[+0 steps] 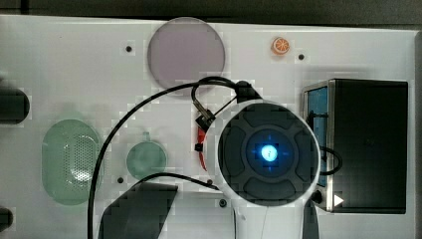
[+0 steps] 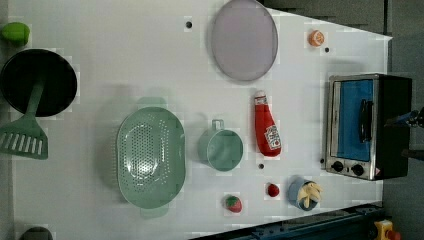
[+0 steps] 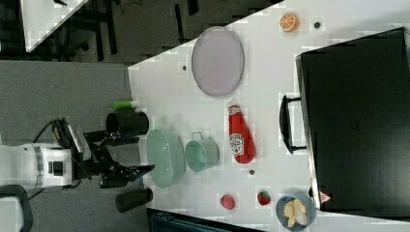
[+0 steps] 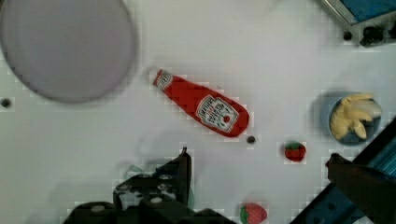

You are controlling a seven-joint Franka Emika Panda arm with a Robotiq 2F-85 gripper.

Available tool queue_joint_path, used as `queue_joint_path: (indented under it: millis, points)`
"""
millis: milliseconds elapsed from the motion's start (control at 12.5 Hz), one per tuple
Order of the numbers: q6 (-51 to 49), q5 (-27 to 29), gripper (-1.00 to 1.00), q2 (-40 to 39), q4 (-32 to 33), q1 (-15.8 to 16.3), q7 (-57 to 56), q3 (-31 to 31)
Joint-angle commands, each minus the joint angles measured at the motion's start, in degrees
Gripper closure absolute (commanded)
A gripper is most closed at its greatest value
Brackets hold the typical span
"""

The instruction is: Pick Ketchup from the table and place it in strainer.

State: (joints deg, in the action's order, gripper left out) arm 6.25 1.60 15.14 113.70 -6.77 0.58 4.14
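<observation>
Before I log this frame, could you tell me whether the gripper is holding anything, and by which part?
Nothing is held. The gripper is open and empty, and the Ketchup lies untouched on the table, apart from it.

A: Ketchup [image 2: 266, 127]: showing red, its pale label carrying dark lettering. Strainer [image 2: 150, 157]: showing pale green, dotted with perforations. Cup [image 2: 220, 148]: showing green too.

B: Plate [image 2: 243, 39]: appearing greyish-lilac. Table [image 2: 125, 60]: reading white. Oven [image 2: 367, 126]: showing black with a blue door. Strawberries [image 2: 233, 203]: showing red with green tops. Orange slice [image 2: 316, 38]: glowing orange.
</observation>
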Motion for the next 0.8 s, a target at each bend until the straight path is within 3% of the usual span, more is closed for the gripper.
queue_joint_path:
  millis: [80,800]
  points:
    - [0.69,0.15,-1.0,-2.47,2.82,-0.98,-7.25,1.06]
    - [20.65,0.14,-1.0,-3.0,21.87,-0.89,-46.39,3.53]
